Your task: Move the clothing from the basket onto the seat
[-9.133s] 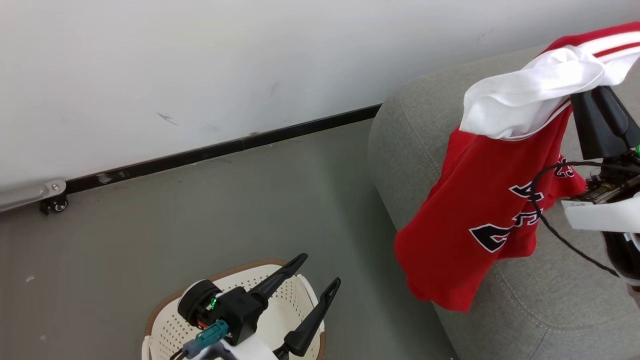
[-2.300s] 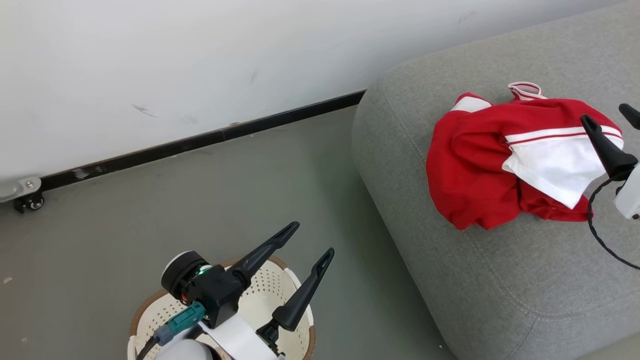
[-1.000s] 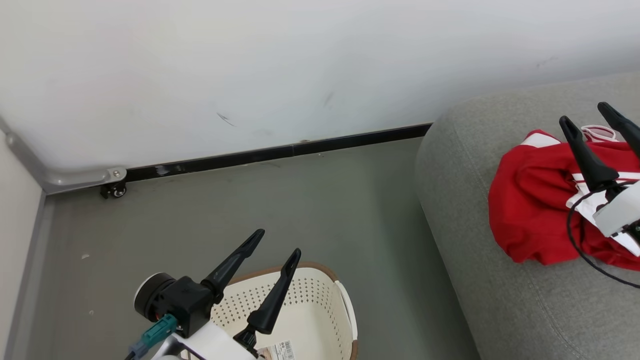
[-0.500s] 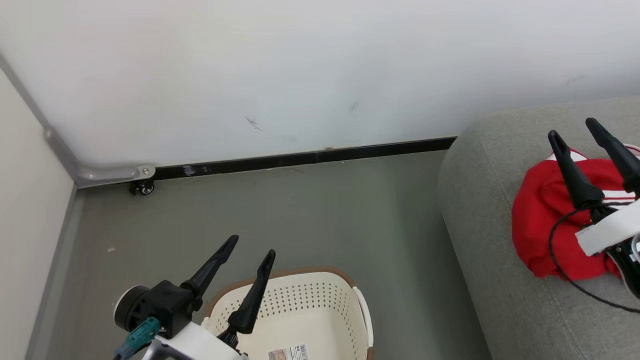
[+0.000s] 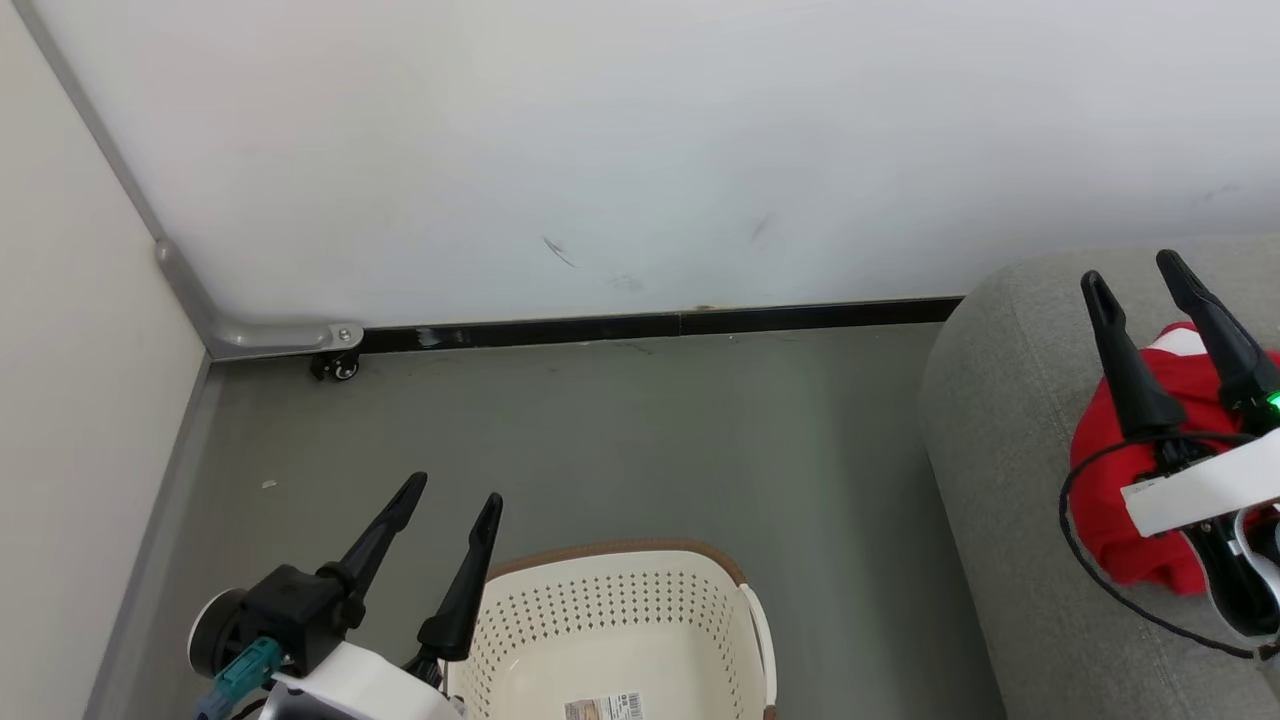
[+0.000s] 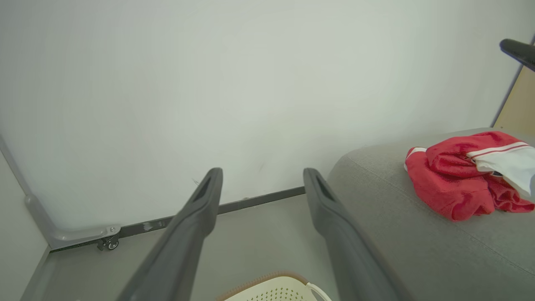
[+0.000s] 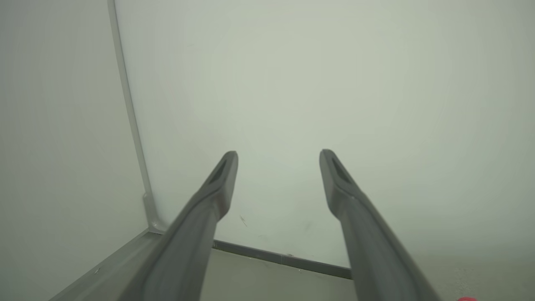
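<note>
On the seat (image 5: 1000,430) at right, the clothing (image 6: 449,190) lies bunched, red w/ white trim, well apart from the basket (image 5: 620,549) on the floor (image 5: 640,430) at near centre. Left claw (image 5: 453,492) is spread wide & empty by the basket's left rim. Right claw (image 5: 1130,270) is also wide, gripping nothing, above the clothing. Basket's visible part shows just a label (image 5: 605,708); near part is cut off. Drop-off looks done. Next move prob. needs a look into the basket for any leftovers.
</note>
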Robot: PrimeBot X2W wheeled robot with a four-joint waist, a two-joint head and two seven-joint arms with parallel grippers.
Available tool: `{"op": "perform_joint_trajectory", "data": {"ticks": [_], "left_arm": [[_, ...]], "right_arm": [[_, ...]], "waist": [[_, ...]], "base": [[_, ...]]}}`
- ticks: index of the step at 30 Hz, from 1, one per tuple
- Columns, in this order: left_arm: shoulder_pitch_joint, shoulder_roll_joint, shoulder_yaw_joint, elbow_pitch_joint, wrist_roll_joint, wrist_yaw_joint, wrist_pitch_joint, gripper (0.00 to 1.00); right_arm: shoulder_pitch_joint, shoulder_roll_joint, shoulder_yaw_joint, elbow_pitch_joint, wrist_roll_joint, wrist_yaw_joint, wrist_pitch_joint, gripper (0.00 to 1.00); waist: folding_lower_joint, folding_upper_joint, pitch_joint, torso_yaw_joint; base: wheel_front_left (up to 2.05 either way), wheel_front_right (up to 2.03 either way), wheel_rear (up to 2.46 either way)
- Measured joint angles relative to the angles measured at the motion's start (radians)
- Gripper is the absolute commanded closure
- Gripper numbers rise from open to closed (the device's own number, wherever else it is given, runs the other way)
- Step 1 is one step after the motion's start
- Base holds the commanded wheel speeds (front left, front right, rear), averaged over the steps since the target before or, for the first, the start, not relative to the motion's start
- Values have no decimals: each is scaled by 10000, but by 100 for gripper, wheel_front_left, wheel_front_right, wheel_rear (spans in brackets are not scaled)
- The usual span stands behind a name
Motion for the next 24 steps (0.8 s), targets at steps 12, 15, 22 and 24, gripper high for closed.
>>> {"op": "perform_joint_trajectory", "data": {"ticks": [12, 15, 22, 24], "left_arm": [[261, -403, 629, 81, -67, 284, 0, 0], [388, -426, 802, 109, -48, 391, 0, 0], [650, -627, 1289, 109, 56, 750, 0, 0], [651, -669, 1476, 88, 136, 844, 0, 0]], "right_arm": [[1798, 1315, -1208, -895, -573, 0, 0, 0], [2204, 1540, -1243, -989, -867, 0, 0, 0], [2803, 2071, -1561, -1348, -1329, 0, -2, 0], [2949, 2201, -1695, -1526, -1492, 0, -2, 0]], "waist": [[0, 0, -105, 317], [0, 0, -134, 343], [0, 0, -118, 315], [0, 0, -102, 302]], "base": [[0, 0, 0], [0, 0, 0], [0, 0, 0], [0, 0, 0]]}}
